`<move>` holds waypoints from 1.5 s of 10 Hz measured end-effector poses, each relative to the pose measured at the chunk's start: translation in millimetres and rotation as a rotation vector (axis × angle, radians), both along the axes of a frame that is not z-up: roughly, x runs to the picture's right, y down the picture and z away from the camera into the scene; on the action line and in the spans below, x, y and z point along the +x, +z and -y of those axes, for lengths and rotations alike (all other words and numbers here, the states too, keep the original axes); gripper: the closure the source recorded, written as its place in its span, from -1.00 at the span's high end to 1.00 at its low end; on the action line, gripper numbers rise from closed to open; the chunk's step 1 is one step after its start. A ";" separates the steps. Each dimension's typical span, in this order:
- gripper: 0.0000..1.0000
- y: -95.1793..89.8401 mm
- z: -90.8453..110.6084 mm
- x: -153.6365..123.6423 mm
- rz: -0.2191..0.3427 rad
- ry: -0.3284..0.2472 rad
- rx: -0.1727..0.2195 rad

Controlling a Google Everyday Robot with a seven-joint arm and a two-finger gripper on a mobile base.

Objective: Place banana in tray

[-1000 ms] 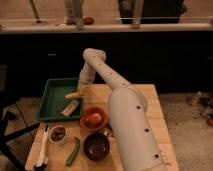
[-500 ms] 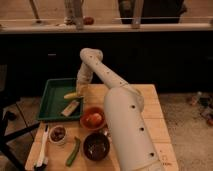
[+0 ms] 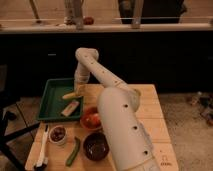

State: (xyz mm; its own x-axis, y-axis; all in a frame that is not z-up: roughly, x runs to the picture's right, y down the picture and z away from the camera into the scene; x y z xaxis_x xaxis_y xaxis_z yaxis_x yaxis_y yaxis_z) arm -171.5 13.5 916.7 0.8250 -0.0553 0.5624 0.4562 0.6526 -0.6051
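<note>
The gripper (image 3: 78,91) hangs at the end of the downward-bent forearm, over the inner edge of the tray (image 3: 49,98) on the side nearest the table's middle. It is still clamped and has not let go. The banana (image 3: 69,94) is held right at its tip, within the tray's outline and just behind the pale tan block (image 3: 71,108) that rests on the tray floor. Compared with a second ago, the arm (image 3: 102,75) has leaned a little further toward the tray, with its elbow carried that way, while the gripper and banana sit at almost the same spot and height. That suggests the carry is over and the arm is settling. How high the fruit is over the tray floor, and whether there is any contact, is not clear. In my judgement the task is in its last step, the release and then a clean lift away without dragging the banana over the rim. Further out on the table (image 3: 150,120), the orange bowl (image 3: 84,124), dark bowl (image 3: 96,146), small white bowl (image 3: 57,135) and green vegetable (image 3: 73,151) sit as before, well apart from the gripper.
</note>
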 end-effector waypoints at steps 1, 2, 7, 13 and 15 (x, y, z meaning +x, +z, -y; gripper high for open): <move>-0.99 1.7 1.1 -0.3 -0.007 -0.006 0.003; -0.99 2.3 1.6 -1.9 -0.012 -0.015 0.003; -0.99 2.6 3.2 -3.3 -0.037 -0.045 0.007; -0.99 -1.4 5.7 -6.2 -0.047 -0.079 0.018; -0.99 -3.2 5.1 -6.3 -0.050 -0.092 0.021</move>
State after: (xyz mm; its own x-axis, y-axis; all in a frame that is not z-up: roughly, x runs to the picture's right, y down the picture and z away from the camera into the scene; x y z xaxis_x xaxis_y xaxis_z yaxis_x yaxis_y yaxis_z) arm -177.7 8.4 913.6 0.8429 -0.1433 0.5186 0.4842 0.6223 -0.6151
